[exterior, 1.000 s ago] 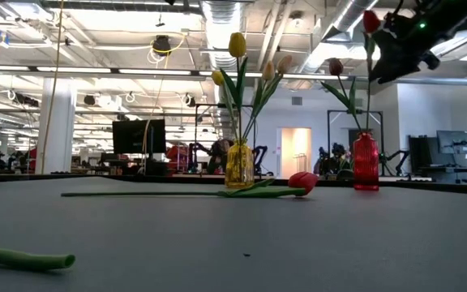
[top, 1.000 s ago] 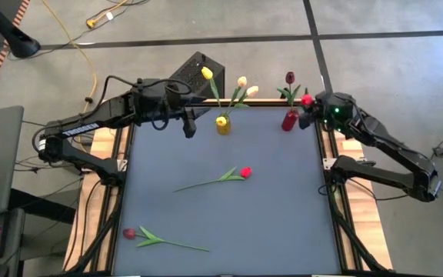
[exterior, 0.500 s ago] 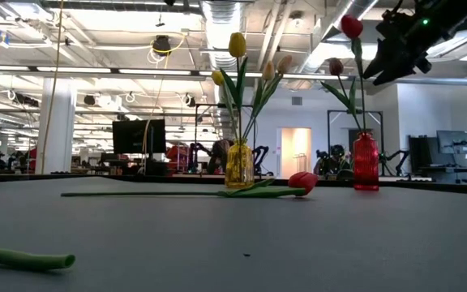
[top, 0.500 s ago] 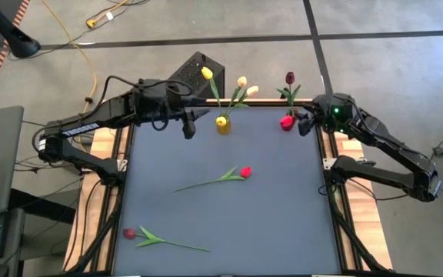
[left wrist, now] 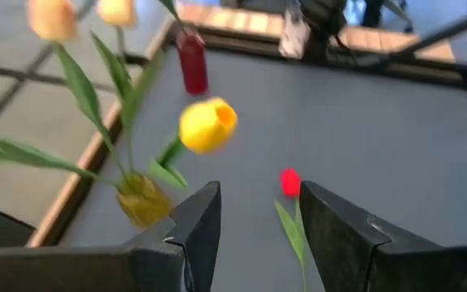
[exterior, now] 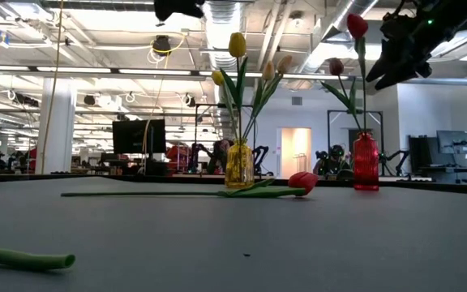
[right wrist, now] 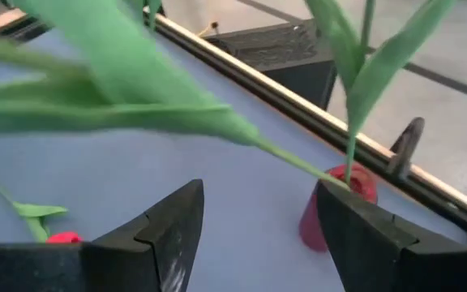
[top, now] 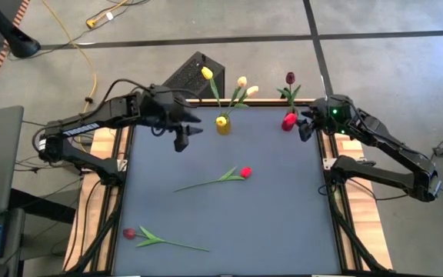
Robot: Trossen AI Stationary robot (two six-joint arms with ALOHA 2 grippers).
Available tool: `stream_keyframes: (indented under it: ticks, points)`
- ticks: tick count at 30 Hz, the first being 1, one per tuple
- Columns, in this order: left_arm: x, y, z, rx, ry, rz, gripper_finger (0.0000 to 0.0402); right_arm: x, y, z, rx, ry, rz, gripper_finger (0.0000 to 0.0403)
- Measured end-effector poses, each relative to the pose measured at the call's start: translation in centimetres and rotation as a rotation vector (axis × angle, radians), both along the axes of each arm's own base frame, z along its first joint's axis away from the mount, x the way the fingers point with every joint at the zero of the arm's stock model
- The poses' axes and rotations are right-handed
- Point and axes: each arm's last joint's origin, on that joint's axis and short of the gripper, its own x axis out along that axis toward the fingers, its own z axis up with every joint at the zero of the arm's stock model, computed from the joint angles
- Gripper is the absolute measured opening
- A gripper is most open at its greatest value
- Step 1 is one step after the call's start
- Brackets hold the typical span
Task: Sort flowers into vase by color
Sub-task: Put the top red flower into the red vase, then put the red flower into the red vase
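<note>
Right claw (top: 304, 125): open, empty, beside red vase (exterior: 366, 162); red tulip (exterior: 357, 26) stands in it. Back away gently, clear of leaves.
Left claw (top: 181, 138): open, empty, near yellow vase (top: 222, 124); next, tulip on bench (top: 244, 171).

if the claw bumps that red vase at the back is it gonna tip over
Quite possibly. The red vase looks narrow and tall, so its footing seems small. Two long tulips rise well above it, probably making it top-heavy. The right claw sits right beside it, so a sideways nudge could rock it.
</note>
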Motion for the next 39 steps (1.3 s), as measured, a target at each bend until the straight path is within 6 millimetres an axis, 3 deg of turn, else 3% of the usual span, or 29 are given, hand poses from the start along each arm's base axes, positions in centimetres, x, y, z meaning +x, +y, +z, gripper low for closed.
stream_keyframes:
  ticks: [8, 15, 22, 29, 39]
  points:
    - [0.2, -0.9, -1.7, -0.035, 0.089, -0.035, 0.0158, 0.0, -0.5, 0.1, 0.034, -0.061, -0.11, 0.0265]
    - [0.3, -1.6, -2.5, -0.06, 0.122, -0.05, 0.0158, 0.8, -0.4, 0.1, 0.196, -0.183, -0.01, 0.0265]
    - [0.4, -2.1, -2.4, -0.057, 0.116, -0.07, 0.0158, 1.9, -1.6, 1.3, 0.197, -0.378, -0.064, 0.0265]
    - [0.4, -2.4, -2.4, -0.06, 0.117, -0.079, 0.0158, 0.7, -2.9, 2.2, 0.198, -0.403, -0.199, 0.0265]
    - [0.5, -2.7, -2.5, -0.062, 0.123, -0.09, 0.0158, -0.8, -3.7, 1.8, 0.243, -0.356, -0.344, 0.0265]
